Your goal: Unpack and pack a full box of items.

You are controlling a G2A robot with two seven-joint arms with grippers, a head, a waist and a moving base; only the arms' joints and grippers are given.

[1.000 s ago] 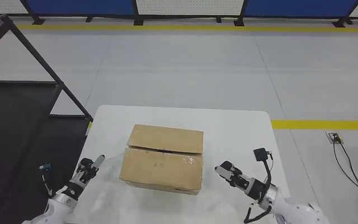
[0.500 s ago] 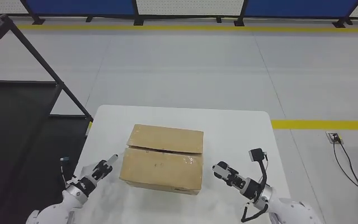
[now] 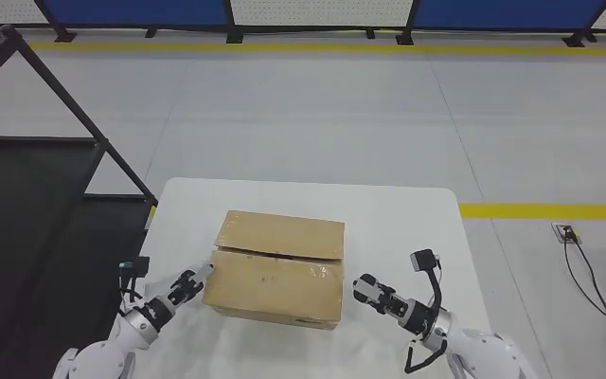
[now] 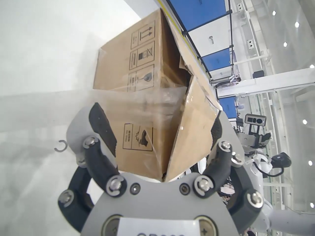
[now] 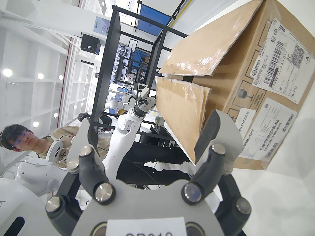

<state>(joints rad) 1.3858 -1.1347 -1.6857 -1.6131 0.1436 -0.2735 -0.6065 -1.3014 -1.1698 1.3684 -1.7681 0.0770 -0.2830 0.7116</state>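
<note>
Both arms closed in on the brown cardboard box (image 3: 275,275) on the white tabletop (image 3: 398,227) over 1 s. Left jaws and right jaws spread, empty. Flap-opening looks next.

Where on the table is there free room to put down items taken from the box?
The table is bare between the box and the table's far edge, and along the right edge beside the box. It is crowded at the box's near corners, where the left hand and the right hand sit.
</note>
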